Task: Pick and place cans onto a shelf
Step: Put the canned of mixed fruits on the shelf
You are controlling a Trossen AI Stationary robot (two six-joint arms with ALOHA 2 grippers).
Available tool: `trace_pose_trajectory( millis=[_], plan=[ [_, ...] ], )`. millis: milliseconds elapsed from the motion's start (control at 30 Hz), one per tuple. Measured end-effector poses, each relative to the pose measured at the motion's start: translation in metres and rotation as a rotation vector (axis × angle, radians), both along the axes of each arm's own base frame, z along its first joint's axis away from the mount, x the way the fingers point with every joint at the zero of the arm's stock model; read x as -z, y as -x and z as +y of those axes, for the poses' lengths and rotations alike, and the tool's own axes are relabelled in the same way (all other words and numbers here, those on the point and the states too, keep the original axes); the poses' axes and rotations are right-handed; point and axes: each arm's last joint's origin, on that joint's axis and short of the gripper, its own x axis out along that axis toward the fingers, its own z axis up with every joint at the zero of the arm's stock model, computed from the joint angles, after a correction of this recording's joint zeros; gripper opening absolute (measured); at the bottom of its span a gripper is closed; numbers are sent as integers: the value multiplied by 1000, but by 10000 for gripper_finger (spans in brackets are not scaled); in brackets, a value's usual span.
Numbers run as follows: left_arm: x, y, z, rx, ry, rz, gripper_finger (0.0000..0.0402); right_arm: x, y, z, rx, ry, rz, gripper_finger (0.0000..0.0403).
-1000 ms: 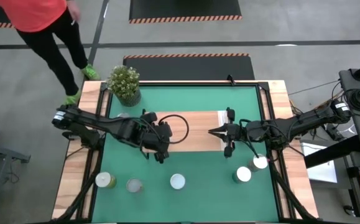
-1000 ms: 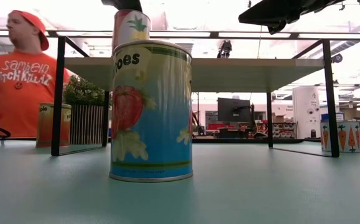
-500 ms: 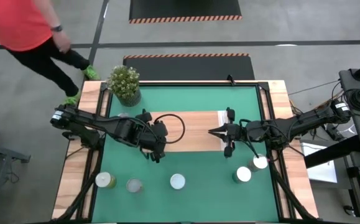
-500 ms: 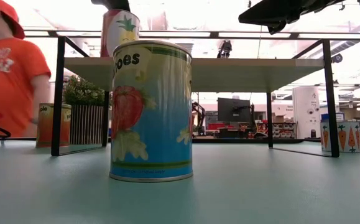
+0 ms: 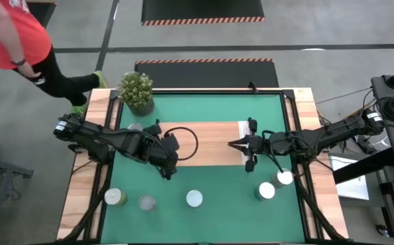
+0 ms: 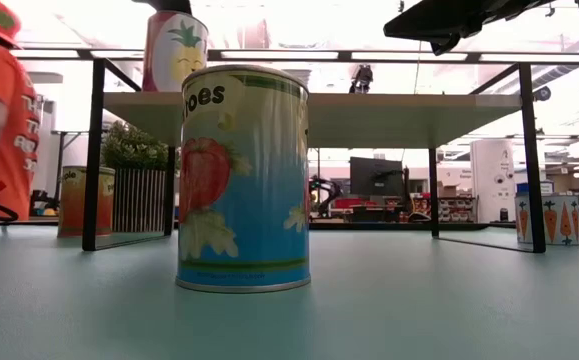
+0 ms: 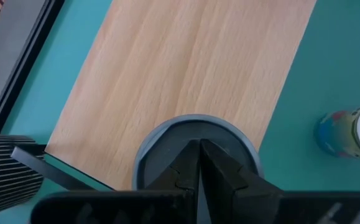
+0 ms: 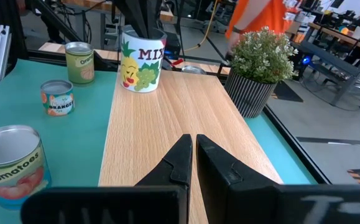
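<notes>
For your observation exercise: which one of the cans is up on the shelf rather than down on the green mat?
The fruit-mix can, standing on the shelf with the left gripper's fingers inside it; the other cans stand on the mat.

Smooth matt wooden shelf (image 8: 167, 118), glossy paper-labelled metal cans (image 6: 243, 180)

The whole green table mat (image 5: 203, 177) is seen straight down from the high view, with the shelf (image 5: 210, 141) at centre. From mat level, a tomato can (image 6: 243, 178) is viewed close up by the low camera, the shelf (image 6: 369, 112) behind at 12 o'clock. The shelf boards (image 7: 186, 68) (image 8: 161, 124) are looked along from the right wrist and down on from the left. The potted plant (image 8: 260, 65) (image 5: 136, 92) is shared.
</notes>
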Motion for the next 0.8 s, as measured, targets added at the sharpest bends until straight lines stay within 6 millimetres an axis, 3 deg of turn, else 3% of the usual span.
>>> trace_pose_trajectory(
  millis=[800],
  plan=[
    [-6,7,-2,4,15,-24,0,0,0,0,0,0,0,13]
  ],
)
